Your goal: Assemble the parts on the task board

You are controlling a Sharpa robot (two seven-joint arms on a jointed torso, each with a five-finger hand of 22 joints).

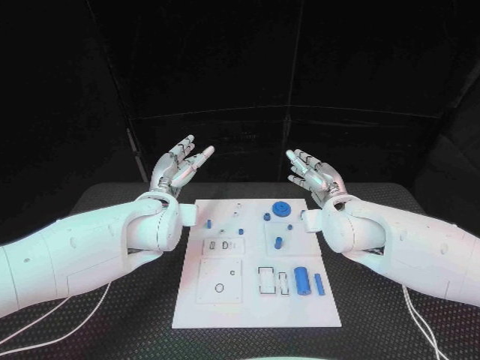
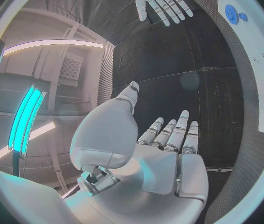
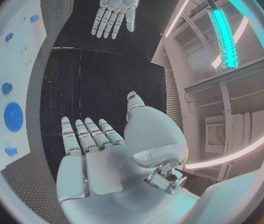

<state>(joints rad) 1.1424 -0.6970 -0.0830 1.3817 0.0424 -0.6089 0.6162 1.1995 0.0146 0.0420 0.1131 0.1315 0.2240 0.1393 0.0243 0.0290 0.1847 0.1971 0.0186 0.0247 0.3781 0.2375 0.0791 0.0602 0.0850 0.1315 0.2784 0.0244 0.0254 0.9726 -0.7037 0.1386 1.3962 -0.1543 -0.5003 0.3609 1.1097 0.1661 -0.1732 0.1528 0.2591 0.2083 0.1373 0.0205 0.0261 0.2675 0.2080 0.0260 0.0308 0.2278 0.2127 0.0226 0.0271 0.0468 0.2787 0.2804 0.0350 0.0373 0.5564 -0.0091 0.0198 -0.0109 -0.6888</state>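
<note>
Hovering above the far end of the task board (image 1: pixel 191 315), the left hand (image 1: pixel 178 168) and the right hand (image 1: pixel 315 178) both hold nothing, with the fingers spread wide and the palms facing each other. The board lies flat on the black surface (image 1: pixel 110 199) between the two arms. On it rest the blue parts: a round gear (image 1: pixel 281 208) near the far edge and two cylinders (image 1: pixel 303 280) nearer the robot. The risk is probably in the first reach. The parts are small and close together, so wide fingers coming down may push a neighbour, and a cylinder could roll off the board.
</note>
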